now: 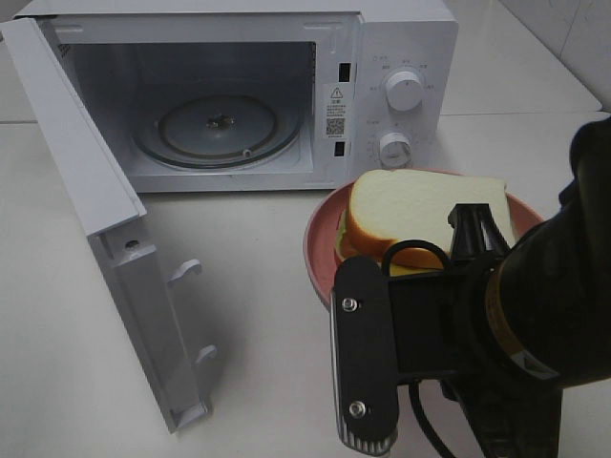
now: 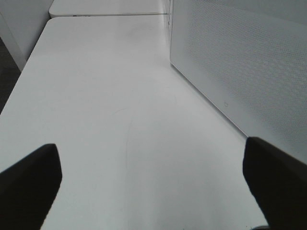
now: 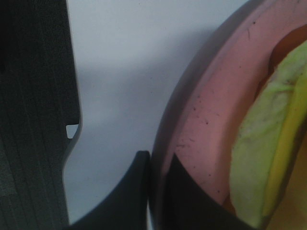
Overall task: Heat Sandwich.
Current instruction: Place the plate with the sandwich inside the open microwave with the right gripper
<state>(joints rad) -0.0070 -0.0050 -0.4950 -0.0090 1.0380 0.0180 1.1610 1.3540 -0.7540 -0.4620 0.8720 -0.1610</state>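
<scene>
One sandwich (image 1: 425, 205) on one pink plate (image 1: 320, 243); right tool (image 3: 158, 191) pinches its rim, left tool (image 2: 151, 160) gapes empty.

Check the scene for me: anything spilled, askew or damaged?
Nothing stands out. The sandwich sits whole on the pink plate, with its green and yellow filling poking past the bread. The microwave door is wide open and the turntable lies flat inside. The right gripper pinches the plate's rim.
</scene>
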